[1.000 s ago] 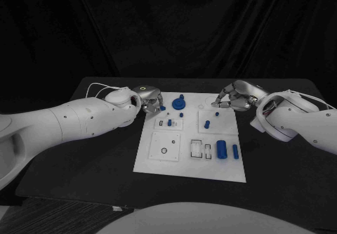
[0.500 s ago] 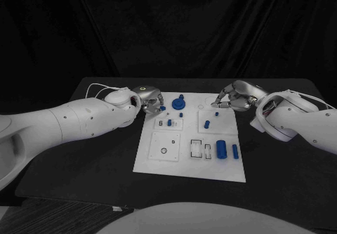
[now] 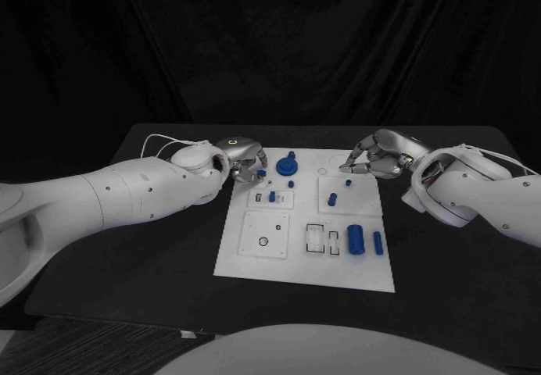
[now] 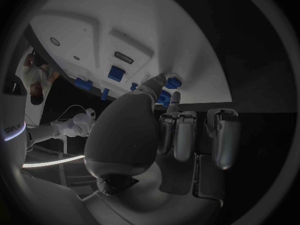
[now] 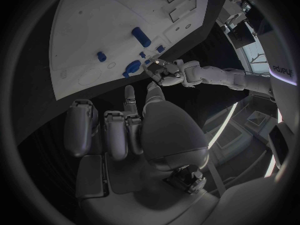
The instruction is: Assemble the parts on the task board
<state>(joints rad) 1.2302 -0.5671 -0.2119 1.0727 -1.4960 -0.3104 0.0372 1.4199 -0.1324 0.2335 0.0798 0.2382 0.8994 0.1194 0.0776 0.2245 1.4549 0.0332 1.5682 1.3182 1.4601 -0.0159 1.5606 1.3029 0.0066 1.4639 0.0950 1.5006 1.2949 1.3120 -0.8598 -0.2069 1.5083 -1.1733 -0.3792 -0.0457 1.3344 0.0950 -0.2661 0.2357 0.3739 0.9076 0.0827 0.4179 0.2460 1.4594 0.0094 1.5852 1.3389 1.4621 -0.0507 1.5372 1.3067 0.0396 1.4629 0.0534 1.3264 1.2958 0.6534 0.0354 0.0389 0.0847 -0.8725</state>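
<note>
The white task board [image 3: 242,258] lies mid-table with several blue parts on it. My left hand [image 3: 242,162] is at the board's far left corner; thumb and a fingertip close on a small blue part [image 3: 262,173] [image 4: 173,81], the other fingers curled. A blue gear-shaped part [image 3: 286,166] [image 4: 164,99] stands just beside it. Short blue pegs [image 3: 272,195] [image 3: 334,199] stand in the middle plates. Two blue cylinders [image 3: 356,238] lie at the near right. My right hand [image 3: 377,160] hovers at the board's far right edge, fingers curled in, holding nothing.
The black table [image 3: 147,258] has free room left, right and in front of the board. Empty slots [image 3: 320,238] and a round hole [image 3: 264,241] sit in the board's near plates. In the right wrist view my left hand [image 5: 165,72] shows beyond the gear-shaped part [image 5: 132,67].
My left hand has shifted very slightly toward the gear-shaped part. The right hand and the parts on the board have not moved.
</note>
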